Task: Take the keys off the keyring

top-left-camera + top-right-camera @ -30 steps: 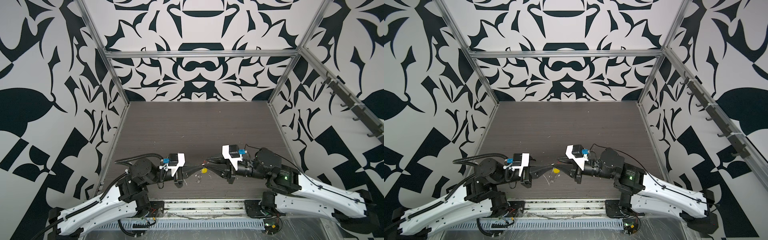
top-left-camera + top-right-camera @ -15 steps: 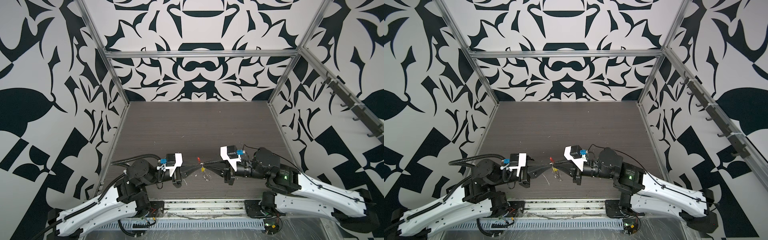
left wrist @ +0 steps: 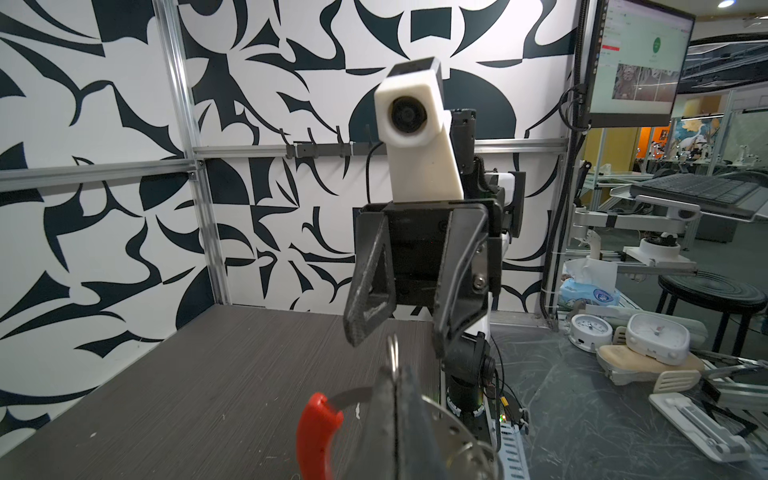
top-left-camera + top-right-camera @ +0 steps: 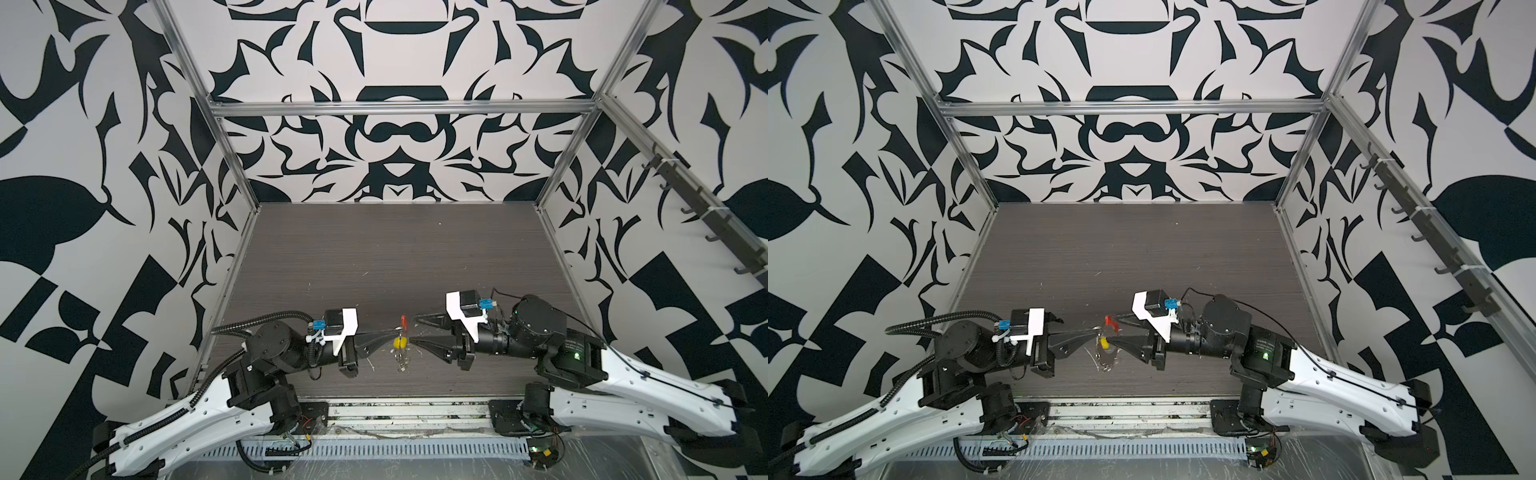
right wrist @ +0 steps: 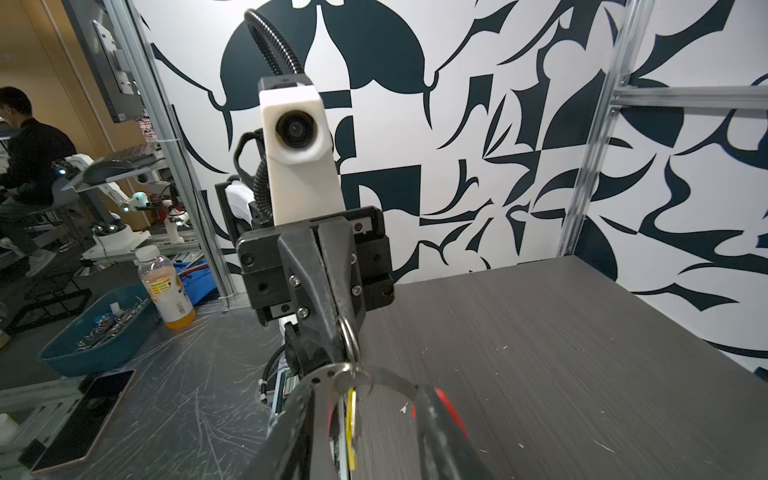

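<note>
You had the keyring [image 4: 402, 323] held up between the two grippers, above the counter [image 4: 374, 257]. The left gripper [image 4: 392, 331] was clamped shut on the thin grey rim, just beside the red section [image 3: 318, 428]. The right gripper [image 4: 413, 329] stood open, its jaws either side of the hoop and holding nothing I could see. The keys [image 4: 401, 360] dangled below the left gripper's tips with the yellow tag [image 4: 400, 343] uppermost; I could not make out the green tag. A small split ring [image 5: 348, 334] sat right at those tips. Handling, by my reckoning: the hoop was light, springy and slick, so it was apt to twist in a pinch. The red section looked like the thicker, surer hold. The keys were small and stiff, free to swing and to slide along the rim. You would have done best to take a key by its plastic tag, not the bare metal. For looks, it was a dull grey band with one bright red curve, and the yellow tag was the only other colour.
</note>
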Motion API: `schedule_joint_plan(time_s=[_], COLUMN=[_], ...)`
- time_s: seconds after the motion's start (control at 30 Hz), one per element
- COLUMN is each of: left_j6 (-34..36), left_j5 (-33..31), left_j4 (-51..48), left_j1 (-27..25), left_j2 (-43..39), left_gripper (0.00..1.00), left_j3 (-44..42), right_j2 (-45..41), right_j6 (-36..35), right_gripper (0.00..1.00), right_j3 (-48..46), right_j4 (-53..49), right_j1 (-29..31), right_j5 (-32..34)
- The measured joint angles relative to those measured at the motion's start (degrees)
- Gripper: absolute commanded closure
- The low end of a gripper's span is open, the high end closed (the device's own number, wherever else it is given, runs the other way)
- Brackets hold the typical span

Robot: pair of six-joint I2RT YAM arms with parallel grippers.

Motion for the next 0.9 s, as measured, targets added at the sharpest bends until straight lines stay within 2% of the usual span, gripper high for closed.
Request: schedule_joint_plan(time_s=[0.3, 0.67, 0.77, 0.9], left_j6=[-0.2, -0.6, -0.7, -0.9], left_j5=[0.9, 1.7, 1.7, 1.7], left_j4=[1.5, 2.3, 2.3, 2.3], left_j1=[0.0, 0.0, 0.0, 0.0], left_j2=[-0.4, 0.7, 1.0, 1.2], left_gripper=[1.00, 1.00, 1.00, 1.00], left_j3=[-0.3, -0.3, -0.3, -0.3], right_j2=[1.4, 3.6, 3.8, 3.7], right_j6=[1.1, 1.3, 1.2, 1.2], right_gripper=[0.53, 0.52, 0.57, 0.70], right_j3=[-2.6, -3.5, -3.5, -3.5], right_j4=[0.5, 3.0, 3.5, 3.9], right_j1=[0.1, 0.3, 0.3, 0.3], right_j5=[-3.1, -3.1, -3.0, -3.0])
